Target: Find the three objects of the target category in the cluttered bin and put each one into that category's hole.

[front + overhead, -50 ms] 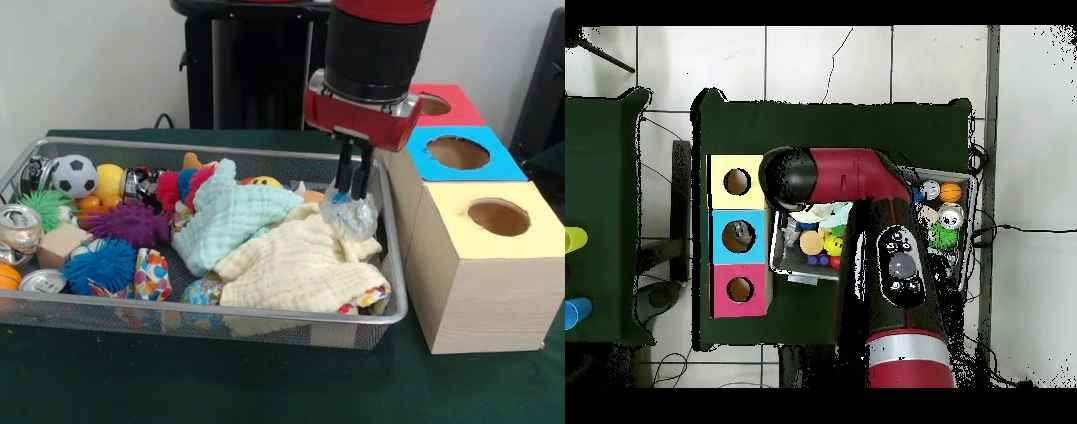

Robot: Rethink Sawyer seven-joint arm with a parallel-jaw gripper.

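Note:
My gripper hangs over the right end of the wire bin, its two black fingers close together. They are shut on a crumpled clear plastic piece with a blue bit, which sits just above a pale yellow cloth. Right of the bin stand three boxes with round holes: red, blue and yellow. In the overhead view the arm's head hides the gripper beside the yellow box.
A mint cloth lies beside the yellow one. The bin's left half holds a small soccer ball, cans, purple, blue and green spiky balls, a wooden cube and soft toys.

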